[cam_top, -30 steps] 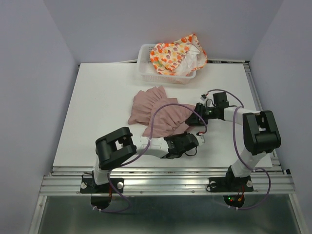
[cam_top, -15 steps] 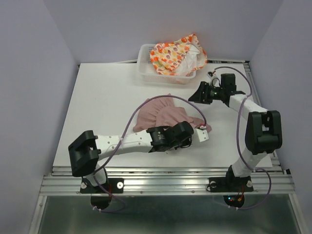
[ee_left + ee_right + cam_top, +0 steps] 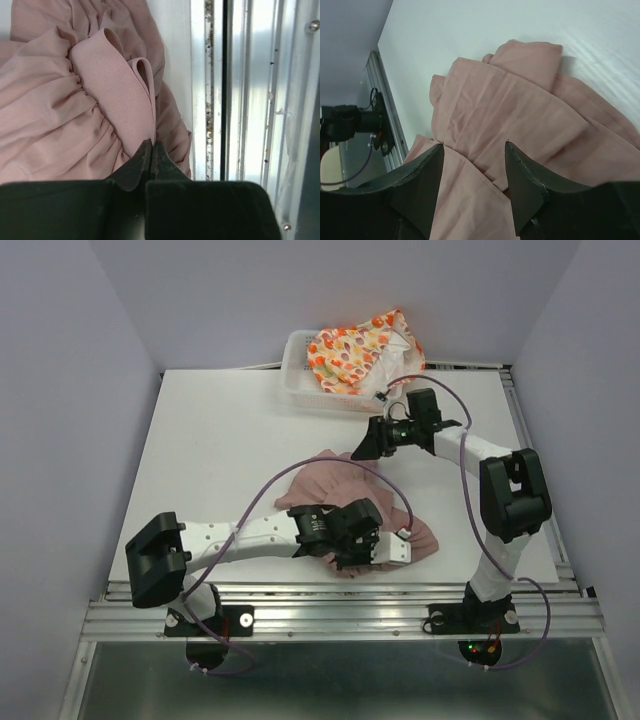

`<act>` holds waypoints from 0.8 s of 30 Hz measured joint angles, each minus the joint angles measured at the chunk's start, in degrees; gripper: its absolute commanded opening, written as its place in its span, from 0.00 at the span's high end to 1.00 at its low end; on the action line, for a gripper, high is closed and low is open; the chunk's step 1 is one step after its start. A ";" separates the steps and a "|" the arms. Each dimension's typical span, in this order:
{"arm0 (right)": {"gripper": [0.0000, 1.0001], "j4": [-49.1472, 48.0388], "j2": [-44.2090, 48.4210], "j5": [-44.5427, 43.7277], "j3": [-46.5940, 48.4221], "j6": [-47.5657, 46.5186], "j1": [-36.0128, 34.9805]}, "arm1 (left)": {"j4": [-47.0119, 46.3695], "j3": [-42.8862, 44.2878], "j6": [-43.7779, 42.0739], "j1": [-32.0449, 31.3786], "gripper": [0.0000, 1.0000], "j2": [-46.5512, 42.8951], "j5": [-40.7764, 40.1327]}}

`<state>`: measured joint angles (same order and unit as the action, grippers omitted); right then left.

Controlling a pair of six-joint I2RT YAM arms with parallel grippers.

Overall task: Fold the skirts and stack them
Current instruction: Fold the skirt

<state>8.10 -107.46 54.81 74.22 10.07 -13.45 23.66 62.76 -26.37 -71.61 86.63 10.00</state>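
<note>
The dusty pink skirt (image 3: 335,488) lies crumpled on the white table, near the front edge. My left gripper (image 3: 402,542) is shut on a folded band of that pink skirt (image 3: 115,85) at its near edge, pinching it at the tips (image 3: 151,143). My right gripper (image 3: 363,448) hovers open above the skirt's far edge, with pink fabric (image 3: 510,100) below and nothing between its fingers (image 3: 422,175). The printed skirt (image 3: 362,348), cream with orange and red, lies heaped in the basket.
A white mesh basket (image 3: 296,378) stands at the back of the table. The metal rail (image 3: 240,100) of the table's near edge runs close beside the left gripper. Purple cables (image 3: 268,490) loop over the skirt.
My left gripper has pulled the pink skirt's edge toward the near side. My right gripper let go of the skirt, rose and moved back and left to its far edge.
</note>
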 measured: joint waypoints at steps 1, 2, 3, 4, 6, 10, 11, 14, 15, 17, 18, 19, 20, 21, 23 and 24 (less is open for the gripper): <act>0.45 0.39 -0.37 0.22 0.00 -0.72 -1.49 | 0.28 0.00 -0.11 0.00 1.00 -0.31 0.83; 0.45 0.50 -0.79 0.37 0.00 -1.33 -2.97 | 0.55 0.00 -0.20 0.00 1.00 -0.96 2.05; 0.47 0.52 -1.36 0.61 0.00 -1.79 -4.22 | 0.74 0.02 -0.24 0.00 1.00 -1.53 2.80; 0.48 0.59 -2.16 1.07 0.07 -2.36 -5.46 | 0.94 0.09 -0.28 0.00 1.00 -2.01 3.39; 0.49 1.62 -4.24 1.62 0.50 -3.61 -6.88 | 1.40 0.42 -0.37 0.15 1.00 -2.80 4.63; 0.49 4.11 -6.27 2.10 -0.15 -5.27 -7.30 | 1.70 0.92 -0.37 1.84 1.00 -3.19 6.88; 0.49 4.83 -6.14 2.40 -0.59 -5.35 -7.30 | 1.81 0.92 -0.37 2.40 1.00 -3.19 7.17; 0.50 5.01 -5.33 2.97 -2.03 -5.97 -7.48 | 1.90 0.92 -0.37 3.74 1.00 -3.19 7.85; 0.51 5.29 -5.11 3.08 -2.43 -6.80 -7.58 | 1.90 0.92 -0.37 4.11 1.00 -3.19 8.07; 0.54 5.64 -4.72 2.14 -3.80 -8.79 -8.31 | 1.90 0.92 -0.35 5.27 1.00 -3.19 8.66; 0.57 6.08 -4.74 1.55 -4.44 -9.92 -8.63 | 1.90 0.92 -0.33 5.88 1.00 -3.19 9.03; 0.57 6.78 -5.07 1.14 -5.01 -10.95 -8.96 | 1.97 0.98 -0.33 6.21 1.00 -3.19 9.14; 0.57 7.76 -5.66 0.96 -5.11 -12.20 -9.38 | 2.10 1.22 -0.33 7.08 1.00 -3.17 9.29; 0.57 8.35 -6.14 0.79 -5.11 -12.98 -9.53 | 2.45 1.55 -0.33 7.61 1.00 -3.13 9.53; 0.58 9.57 -7.74 0.42 -5.46 -15.02 -10.08 | 3.80 3.32 -0.44 9.25 1.00 -2.86 9.55; 0.58 9.86 -7.82 0.55 -5.81 -15.54 -10.14 | 4.57 5.05 -0.63 10.47 1.00 -2.56 9.49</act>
<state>17.96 -115.28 55.35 68.40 -5.48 -23.59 28.23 67.81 -27.00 -61.14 84.07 19.49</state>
